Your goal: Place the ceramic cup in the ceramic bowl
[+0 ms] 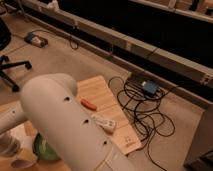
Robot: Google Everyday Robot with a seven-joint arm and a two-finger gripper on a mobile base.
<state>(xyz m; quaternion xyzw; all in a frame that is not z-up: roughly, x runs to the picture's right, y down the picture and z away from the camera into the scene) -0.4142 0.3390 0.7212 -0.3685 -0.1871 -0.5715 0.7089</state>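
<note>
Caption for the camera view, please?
White arm fills foreground; pincer low left beside green ceramic bowl on wooden table.

The scene is dim and warm-toned, with light falling from above on the pale arm (pixel 65 115), which shines softly on its top, while the hand (pixel 11 146) at the lower left lies in shade and the far wall (pixel 150 20) is almost black.

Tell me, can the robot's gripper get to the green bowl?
Probably yes. The gripper sits low at the left edge, right beside the green bowl, with nothing seen between them, though the white arm hides part of the bowl.
</note>
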